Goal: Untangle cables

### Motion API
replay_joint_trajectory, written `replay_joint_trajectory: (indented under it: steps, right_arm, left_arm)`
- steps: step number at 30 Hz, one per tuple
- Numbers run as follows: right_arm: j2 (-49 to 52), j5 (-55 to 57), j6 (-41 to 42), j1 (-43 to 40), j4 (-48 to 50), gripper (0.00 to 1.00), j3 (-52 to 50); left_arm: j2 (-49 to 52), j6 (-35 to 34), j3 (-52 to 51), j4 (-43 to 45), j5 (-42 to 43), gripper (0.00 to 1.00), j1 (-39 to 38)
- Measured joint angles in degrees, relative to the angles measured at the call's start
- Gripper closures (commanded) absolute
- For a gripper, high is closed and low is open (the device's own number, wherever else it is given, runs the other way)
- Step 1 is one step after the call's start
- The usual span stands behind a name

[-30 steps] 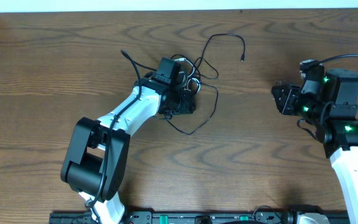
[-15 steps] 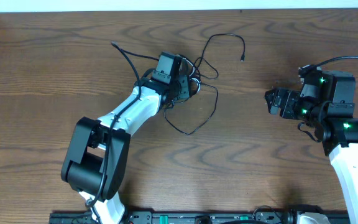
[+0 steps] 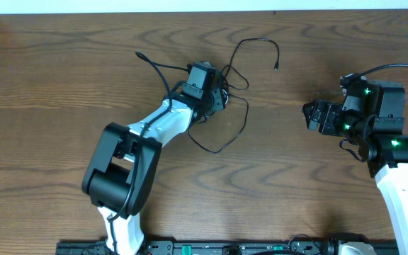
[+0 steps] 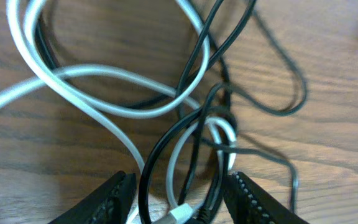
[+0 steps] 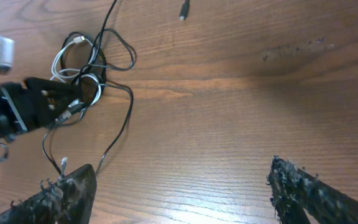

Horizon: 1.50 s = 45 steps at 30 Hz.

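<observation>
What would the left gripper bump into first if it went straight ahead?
Probably the cables: white and black loops lie right ahead of the left gripper, though depth is unclear.

Shows as a brown wood-grain table (image 3: pixel 48 106) with a pale strip along its far edge. Carries, toward the far side and a little right of the middle, a tangle of thin cables (image 3: pixel 231 76) lying flat on the wood, with a white cable (image 4: pixel 142 112) looping over and under the black cables (image 4: pixel 201 62). Sends one black strand (image 3: pixel 246 117) out in a wide loop toward the near side and another arching off to the far right, ending in a small plug (image 3: pixel 277 67) that rests apart on bare wood.
</observation>
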Motion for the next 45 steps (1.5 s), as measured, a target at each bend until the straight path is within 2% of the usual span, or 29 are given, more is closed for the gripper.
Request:
replay_joint_trajectory:
  steps: [5, 7, 12, 17, 22, 29, 31, 34, 36, 45]
  right_arm:
    - [0.0, 0.0, 0.0, 0.0, 0.0, 0.16, 0.0]
    - [0.0, 0.0, 0.0, 0.0, -0.1, 0.16, 0.0]
    - [0.0, 0.0, 0.0, 0.0, -0.2, 0.17, 0.0]
    - [0.0, -1.4, -2.6, 0.0, -1.1, 0.16, 0.0]
    - [0.9, -9.5, -8.8, 0.2, -2.3, 0.18, 0.0]
    - [4.5, -22.4, -14.9, 2.6, -2.3, 0.19, 0.0]
    - [5.6, -24.4, -15.6, 3.7, -2.1, 0.22, 0.0]
    - [6.8, -25.8, -16.6, 4.9, -0.7, 0.35, 0.0]
    - [7.8, -26.1, -16.3, 5.5, 0.9, 0.39, 0.0]
    - [11.3, -25.0, -11.7, 5.9, 6.3, 0.42, 0.0]
  left_arm:
    - [2.0, -0.9, 0.1, 0.1, -0.2, 0.89, 0.0]
    - [2.0, -1.1, 0.1, -0.1, 0.3, 0.92, 0.0]
    - [-1.0, -0.6, -0.1, -2.7, 4.5, 0.92, 0.0]
    - [-10.3, -0.6, -0.1, -9.3, 13.9, 0.92, 0.0]
    - [-17.9, 1.0, -0.1, -14.7, 23.6, 0.92, 0.0]
    - [-19.0, 3.7, -0.1, -15.4, 37.4, 0.92, 0.0]
    - [-19.0, 3.9, -0.1, -15.4, 40.2, 0.92, 0.0]
    - [-19.0, 4.0, -0.1, -15.4, 43.6, 0.92, -0.2]
    - [-19.0, 4.0, -0.1, -15.4, 45.5, 0.92, -0.5]
    - [-19.0, 4.1, -0.1, -15.3, 49.6, 0.92, -3.5]
